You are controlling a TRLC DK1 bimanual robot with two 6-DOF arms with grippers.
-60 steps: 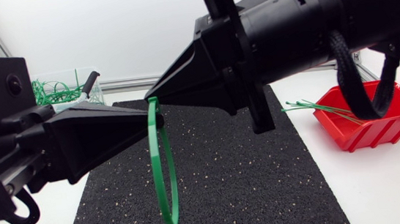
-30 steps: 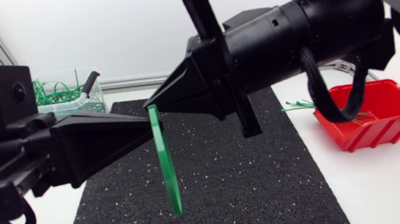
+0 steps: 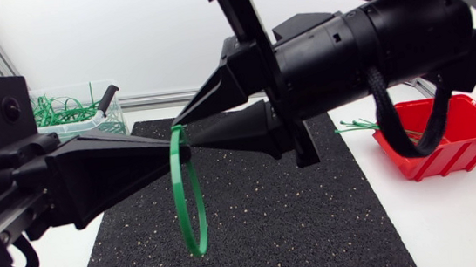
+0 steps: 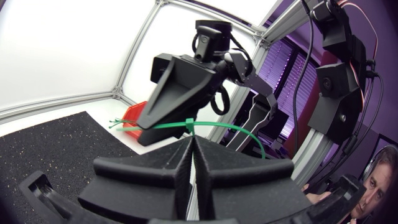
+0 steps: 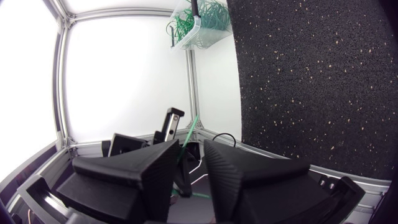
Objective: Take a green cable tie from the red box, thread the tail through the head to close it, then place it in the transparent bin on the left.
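A green cable tie (image 3: 188,200), closed into a loop, hangs above the black mat (image 3: 317,222) from my left gripper (image 3: 182,150), which is shut on the loop's top. In the left wrist view the tie (image 4: 217,126) curves out past the shut left gripper (image 4: 191,138). My right gripper (image 3: 181,130) faces it from the right, open, with its tips on either side of the tie's top. In the right wrist view the tie (image 5: 190,129) shows through the gap of the right gripper (image 5: 189,149). The red box (image 3: 444,135) lies at the right, the transparent bin (image 3: 74,110) at the back left.
Loose green ties (image 3: 355,126) stick out of the red box toward the mat. The bin (image 5: 202,22) holds several closed ties. The table's metal rail (image 3: 143,100) runs along the back.
My right gripper has opened and let go of the tie. The loop, still in my left gripper, has swung from edge-on to showing its ring.
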